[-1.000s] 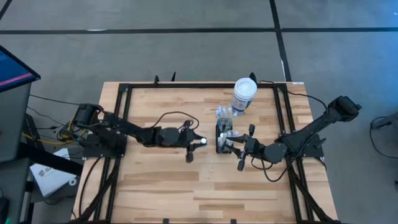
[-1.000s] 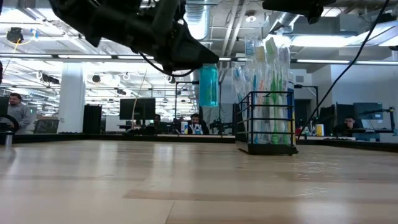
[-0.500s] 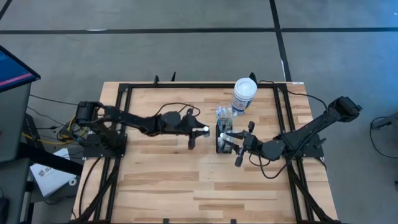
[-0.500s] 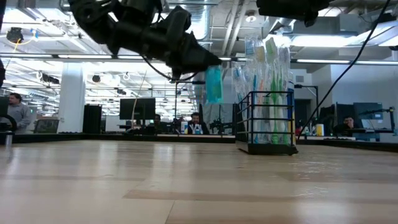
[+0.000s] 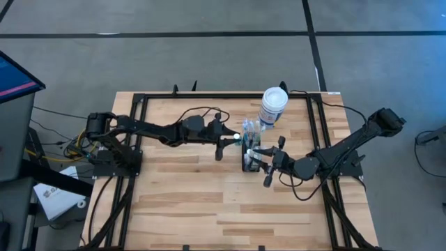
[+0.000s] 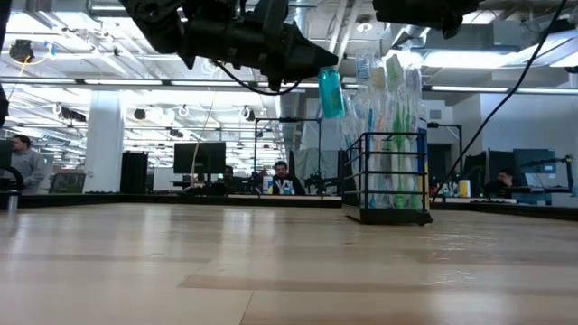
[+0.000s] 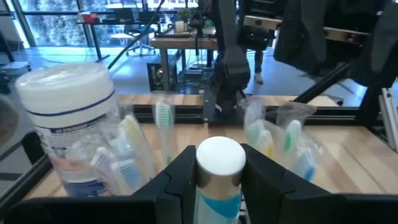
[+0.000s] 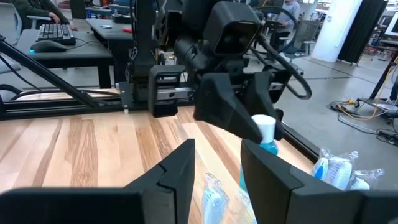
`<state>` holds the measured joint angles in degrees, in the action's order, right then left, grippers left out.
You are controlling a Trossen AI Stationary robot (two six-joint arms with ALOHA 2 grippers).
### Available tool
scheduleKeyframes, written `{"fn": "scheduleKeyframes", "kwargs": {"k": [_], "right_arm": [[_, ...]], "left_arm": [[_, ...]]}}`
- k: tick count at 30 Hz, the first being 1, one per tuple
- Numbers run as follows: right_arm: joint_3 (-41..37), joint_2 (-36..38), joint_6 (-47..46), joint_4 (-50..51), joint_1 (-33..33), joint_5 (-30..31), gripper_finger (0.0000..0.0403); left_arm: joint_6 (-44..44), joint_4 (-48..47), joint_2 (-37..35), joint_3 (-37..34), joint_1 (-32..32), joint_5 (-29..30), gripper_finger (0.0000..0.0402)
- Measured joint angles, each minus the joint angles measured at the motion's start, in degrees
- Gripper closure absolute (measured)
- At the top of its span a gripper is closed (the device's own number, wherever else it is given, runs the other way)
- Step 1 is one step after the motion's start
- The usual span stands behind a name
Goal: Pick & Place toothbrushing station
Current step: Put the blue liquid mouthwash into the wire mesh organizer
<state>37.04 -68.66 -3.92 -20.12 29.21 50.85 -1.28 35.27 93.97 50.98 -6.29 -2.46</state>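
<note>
**Left claw carries a tube right up beside the caddy**

Your left claw (image 5: 232, 137) is up off the tabletop (image 5: 181, 195), clenched on a small teal tube with a white cap (image 6: 330, 92). In the left wrist view you can see that cap (image 7: 220, 156) sitting squarely between the two dark fingers (image 7: 180, 171), pressed from both sides.

The caddy (image 5: 250, 155) stands upright on the tabletop, right of centre and nearer the far edge, its black wire frame (image 6: 386, 178) packed with wrapped toothbrushes (image 6: 390, 90) that rise well above its rim. From above, your left claw is just beside the caddy on its left side, with the tube's cap almost at the toothbrush tops. In the low view the tube hangs higher than the caddy's frame, just off the toothbrush wrappers; you cannot tell whether it touches them.

The white canister (image 5: 272, 106) stands just behind the caddy, toward the far edge.

Your right claw (image 5: 265, 161) is high at the caddy's right side, fingers (image 8: 177, 174) spread apart and gripping nothing, with toothbrush heads (image 8: 214, 199) showing between them.

A person (image 6: 20, 162) sits in the room beyond.
</note>
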Motion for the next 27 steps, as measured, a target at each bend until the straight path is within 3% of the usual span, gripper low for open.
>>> {"fn": "scheduleKeyframes", "kwargs": {"k": [11, 27], "right_arm": [[-0.02, 0.00, 0.00, -0.04, -0.02, 0.01, 0.0282], [-0.02, 0.02, 0.11, 0.17, -0.04, 0.00, 0.0282]], "left_arm": [[-1.37, -0.47, 2.12, 2.80, -0.63, -2.38, 0.0313], [-2.95, -0.33, 12.39, 11.37, -0.61, -5.38, 0.0312]]}}
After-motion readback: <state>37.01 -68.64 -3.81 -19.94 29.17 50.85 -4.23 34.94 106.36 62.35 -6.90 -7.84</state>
